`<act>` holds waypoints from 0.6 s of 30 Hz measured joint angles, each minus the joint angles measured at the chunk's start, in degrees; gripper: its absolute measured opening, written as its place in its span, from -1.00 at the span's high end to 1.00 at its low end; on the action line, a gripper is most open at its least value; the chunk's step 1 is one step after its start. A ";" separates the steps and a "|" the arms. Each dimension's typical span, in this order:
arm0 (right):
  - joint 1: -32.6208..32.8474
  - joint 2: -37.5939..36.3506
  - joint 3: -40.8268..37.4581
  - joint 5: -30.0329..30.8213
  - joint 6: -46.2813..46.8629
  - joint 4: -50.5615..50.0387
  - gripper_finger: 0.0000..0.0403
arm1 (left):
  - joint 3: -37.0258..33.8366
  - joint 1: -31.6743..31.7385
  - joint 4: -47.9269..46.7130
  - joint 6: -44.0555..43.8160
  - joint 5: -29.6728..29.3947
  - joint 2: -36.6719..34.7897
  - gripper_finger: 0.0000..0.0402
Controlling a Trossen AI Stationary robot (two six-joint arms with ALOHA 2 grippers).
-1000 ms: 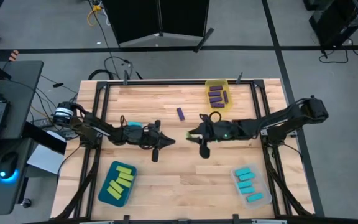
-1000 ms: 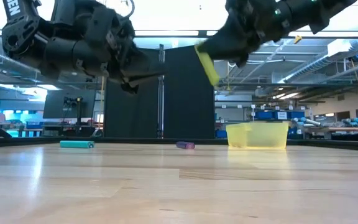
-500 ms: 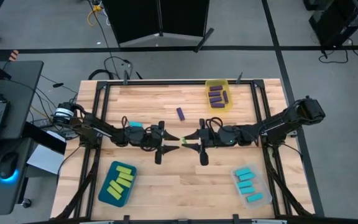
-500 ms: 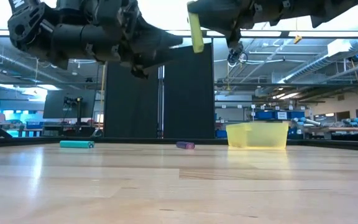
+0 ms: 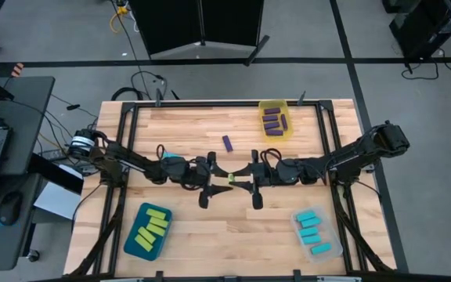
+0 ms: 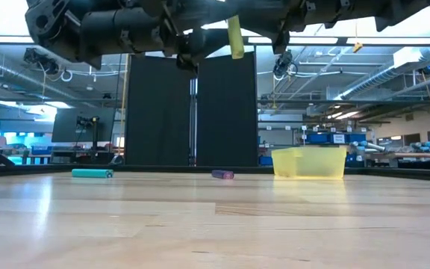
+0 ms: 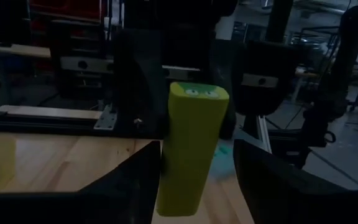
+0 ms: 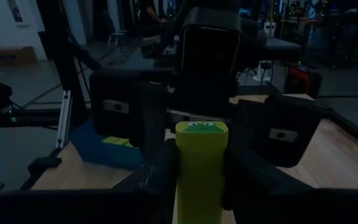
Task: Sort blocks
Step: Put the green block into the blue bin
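Observation:
A lime green block [image 5: 229,178] is held upright, high above the middle of the table, also seen in the low view [image 6: 235,36]. My right gripper [image 5: 238,178] comes from the table's right and is shut on it. My left gripper [image 5: 222,175] faces it from the left and is open. Its fingers [image 7: 135,183] stand on either side of the same block [image 7: 191,149]; whether they touch it I cannot tell. A purple block [image 5: 228,142] and a cyan block [image 5: 169,157] lie flat on the table. My right gripper pinches the green block's two long sides [image 8: 201,174] between its two fingers [image 8: 166,171]. The fingers come level from the table's right and lie across the block. It stands upright, its upper end [image 8: 201,127] above the fingers, clear of the table.
A yellow bin [image 5: 275,104] with purple blocks stands at the far edge. Near the front left sits a teal bin [image 5: 134,242] with green blocks. A clear bin [image 5: 333,249] with cyan blocks sits near the front right. Bare wood lies under the grippers.
My right gripper has carried the green block up and toward the table's left, and the block has turned from tilted to nearly upright. My left gripper has moved right toward it and opened; its fingers now stand around the block.

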 joint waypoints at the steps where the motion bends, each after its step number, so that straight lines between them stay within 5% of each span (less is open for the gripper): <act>1: 0.01 0.00 0.00 0.08 -0.12 -0.01 0.43 | 0.30 0.00 -0.49 0.02 0.02 0.00 -0.04; 10: 0.01 -0.02 0.00 1.19 -0.17 0.03 0.43 | 4.09 0.02 -7.74 -1.34 -1.32 -0.02 0.02; 18: -0.01 -0.02 0.00 1.74 -0.02 0.09 0.43 | 4.61 0.00 -9.11 0.24 -3.37 -0.02 0.41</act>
